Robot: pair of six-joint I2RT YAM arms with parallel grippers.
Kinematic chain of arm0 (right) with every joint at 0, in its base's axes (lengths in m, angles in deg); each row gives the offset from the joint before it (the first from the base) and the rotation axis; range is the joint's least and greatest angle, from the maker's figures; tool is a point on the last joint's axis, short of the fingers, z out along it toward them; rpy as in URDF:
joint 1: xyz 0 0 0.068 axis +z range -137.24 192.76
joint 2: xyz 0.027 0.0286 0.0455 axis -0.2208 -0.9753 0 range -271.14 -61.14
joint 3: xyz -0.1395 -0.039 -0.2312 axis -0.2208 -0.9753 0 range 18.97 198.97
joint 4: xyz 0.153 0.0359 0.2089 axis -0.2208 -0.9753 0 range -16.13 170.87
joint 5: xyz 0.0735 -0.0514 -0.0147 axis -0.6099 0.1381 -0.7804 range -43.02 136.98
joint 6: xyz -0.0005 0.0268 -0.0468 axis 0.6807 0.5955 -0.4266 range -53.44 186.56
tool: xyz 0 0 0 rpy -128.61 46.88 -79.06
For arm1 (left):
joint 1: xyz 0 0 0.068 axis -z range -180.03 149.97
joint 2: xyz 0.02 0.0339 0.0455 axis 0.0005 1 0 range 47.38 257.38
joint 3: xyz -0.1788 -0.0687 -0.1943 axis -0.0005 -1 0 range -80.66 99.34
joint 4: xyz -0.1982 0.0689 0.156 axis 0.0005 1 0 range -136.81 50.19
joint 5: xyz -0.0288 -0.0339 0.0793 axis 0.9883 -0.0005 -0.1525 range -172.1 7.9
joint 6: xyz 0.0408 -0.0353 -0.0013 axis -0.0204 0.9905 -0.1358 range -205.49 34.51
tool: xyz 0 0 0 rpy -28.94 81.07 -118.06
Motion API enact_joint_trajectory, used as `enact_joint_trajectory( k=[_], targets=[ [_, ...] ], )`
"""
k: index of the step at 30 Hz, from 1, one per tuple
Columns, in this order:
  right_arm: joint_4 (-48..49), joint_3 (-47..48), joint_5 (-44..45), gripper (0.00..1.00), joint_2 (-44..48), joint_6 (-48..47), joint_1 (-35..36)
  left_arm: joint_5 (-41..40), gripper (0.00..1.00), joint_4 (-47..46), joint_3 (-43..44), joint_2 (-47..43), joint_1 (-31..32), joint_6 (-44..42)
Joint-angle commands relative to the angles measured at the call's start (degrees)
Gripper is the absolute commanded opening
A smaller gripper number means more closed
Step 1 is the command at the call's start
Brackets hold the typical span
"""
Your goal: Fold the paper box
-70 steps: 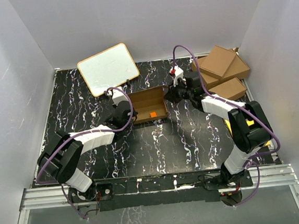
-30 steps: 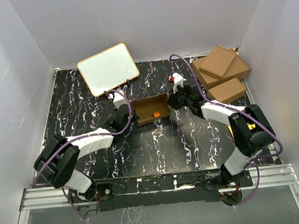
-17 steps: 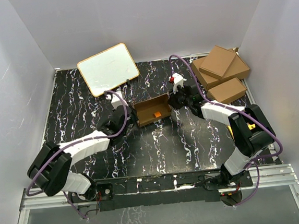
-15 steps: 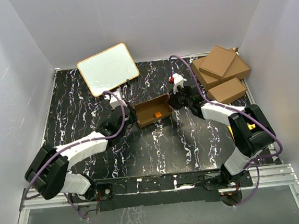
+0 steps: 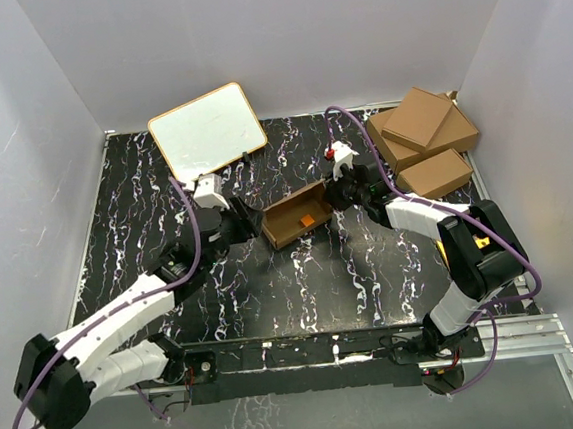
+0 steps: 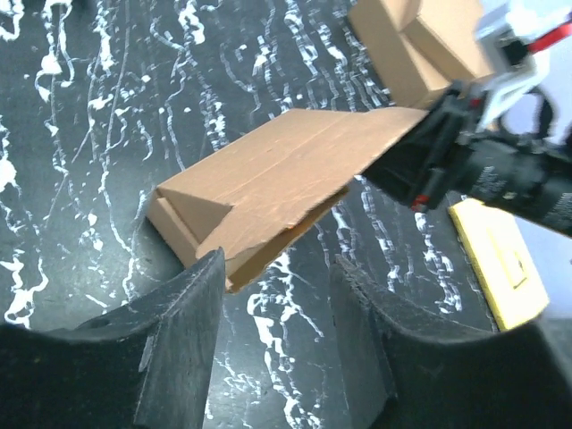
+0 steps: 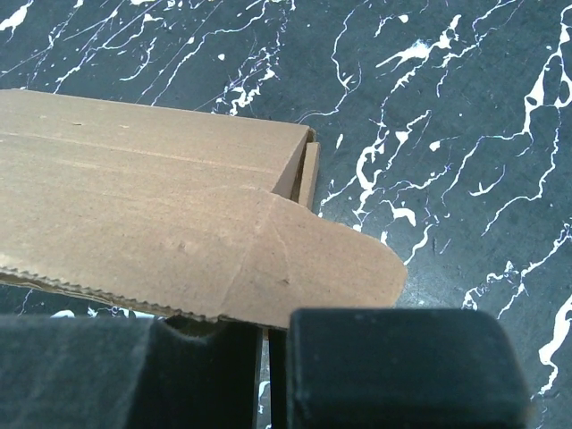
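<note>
Your right gripper (image 5: 336, 194): clamped on the end flap of the paper box (image 5: 297, 220).
Your left gripper (image 6: 277, 273): jaws parted, empty, just beside the carton.

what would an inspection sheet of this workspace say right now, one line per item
surface: black, white-veined table top, nothing spilled seen
job's things: paper box mid-table, partly folded, top open, small orange mark inside
clutter: whiteboard far left; three larger brown cartons stacked far right; yellow sheet by the right arm
grippers: left gripper open, at the box's left end, not clamping it; right gripper shut on the box's right flap
cables: purple cables loop above both arms, off the box
surroundings: plain pale walls on three sides; metal rail at the near edge
</note>
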Motion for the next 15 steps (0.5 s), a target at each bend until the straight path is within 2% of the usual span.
enact_joint_trajectory(
  k=[1, 4, 8, 11, 15],
  targets=[
    [1.1, -0.8, -1.3, 0.08, 2.1, -0.9, -0.2, 5.2, 0.54, 5.8, 5.4, -4.4, -0.5, -3.5],
    [1.0, -0.8, -1.9, 0.08, 2.2, -1.1, -0.2, 9.6, 0.62, 7.5, 10.7, -2.0, -3.2, -4.7],
    [1.0, -1.0, -2.5, 0.08, 2.4, -1.2, -0.2, 24.2, 0.63, 6.2, 17.4, 5.7, -10.8, -2.1],
    [1.0, -1.0, -2.9, 0.09, 2.5, -1.5, -0.2, 30.4, 0.62, 6.4, 22.5, 12.3, -13.9, -2.2],
    [0.9, -0.9, -3.5, 0.09, 2.4, -1.7, -0.2, 35.5, 0.54, 7.8, 28.5, 22.6, -15.9, -2.6]
  ],
)
